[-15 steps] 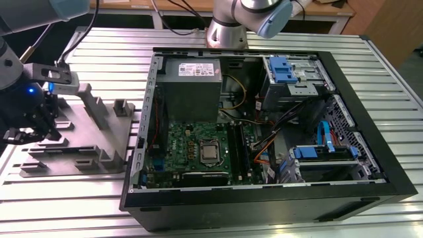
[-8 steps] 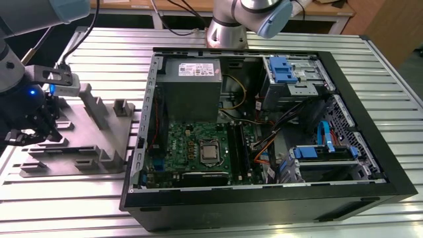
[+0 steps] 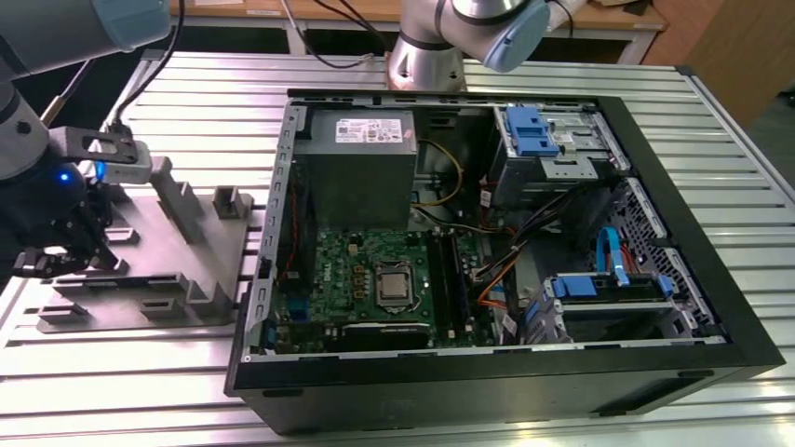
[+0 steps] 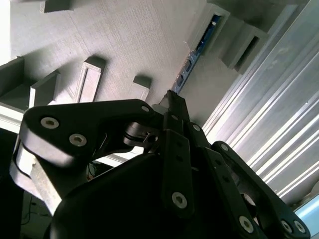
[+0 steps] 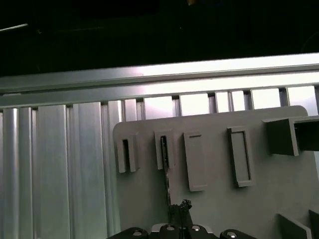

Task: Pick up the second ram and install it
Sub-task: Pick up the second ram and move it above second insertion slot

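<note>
Second wrist view: gripper (image 4: pixel 172 99) fingers shut on nothing near memory stick (image 4: pixel 192 59); stick likely light, stiff, fragile; best held across flat faces.

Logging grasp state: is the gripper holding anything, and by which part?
The fingers appear shut on nothing, near the second ram; its far end sits in a holder on the gray fixture.
</note>
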